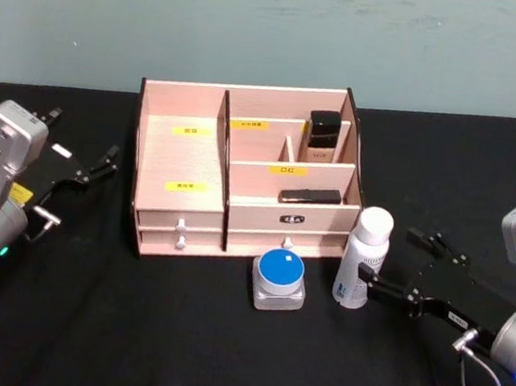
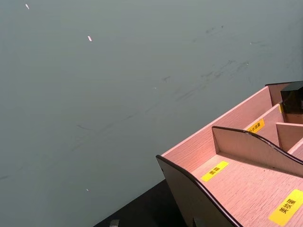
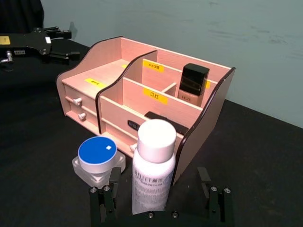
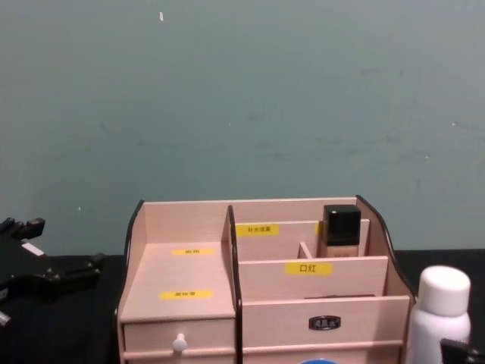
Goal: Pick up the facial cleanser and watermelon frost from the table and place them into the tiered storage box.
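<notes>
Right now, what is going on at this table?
The right gripper is open and straddles the facial cleanser, which stands upright on the table before the tiered storage box. The watermelon frost sits beside the cleanser, untouched. The left gripper rests open, left of the box. Neither item is in the box yet.

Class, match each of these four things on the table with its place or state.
1. facial cleanser
2. watermelon frost
3. beige bottle
4. right gripper

A. back right compartment of the tiered storage box
B. open, beside the cleanser
C. on the table, before the box's drawers
D. on the table, off the box's front right corner

Pairs: 1-D, 2-C, 3-A, 4-B
</notes>
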{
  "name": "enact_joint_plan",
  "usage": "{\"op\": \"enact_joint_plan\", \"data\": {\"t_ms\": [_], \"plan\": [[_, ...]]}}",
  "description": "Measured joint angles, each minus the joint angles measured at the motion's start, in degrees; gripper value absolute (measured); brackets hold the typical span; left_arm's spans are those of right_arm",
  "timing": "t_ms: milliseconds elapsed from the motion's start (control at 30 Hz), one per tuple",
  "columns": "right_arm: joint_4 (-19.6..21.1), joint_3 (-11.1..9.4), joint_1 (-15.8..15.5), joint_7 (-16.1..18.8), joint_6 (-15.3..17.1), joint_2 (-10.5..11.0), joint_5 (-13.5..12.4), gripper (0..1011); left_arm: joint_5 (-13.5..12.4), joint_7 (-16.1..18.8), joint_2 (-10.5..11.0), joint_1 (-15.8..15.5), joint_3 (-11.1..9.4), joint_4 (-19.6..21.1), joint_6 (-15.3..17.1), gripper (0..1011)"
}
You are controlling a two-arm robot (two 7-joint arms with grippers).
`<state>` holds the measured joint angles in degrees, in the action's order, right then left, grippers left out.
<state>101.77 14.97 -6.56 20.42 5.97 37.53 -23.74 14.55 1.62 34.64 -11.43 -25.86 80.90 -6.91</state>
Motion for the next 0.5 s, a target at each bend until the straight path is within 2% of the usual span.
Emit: {"op": "enact_joint_plan", "data": {"t_ms": [500], "plan": [[-3.9,0.8,4.2,1.5,1.1,-3.9,2.4,1003,0.0,0.0,0.0,0.0,0.0,0.0,0.0,1010]]}}
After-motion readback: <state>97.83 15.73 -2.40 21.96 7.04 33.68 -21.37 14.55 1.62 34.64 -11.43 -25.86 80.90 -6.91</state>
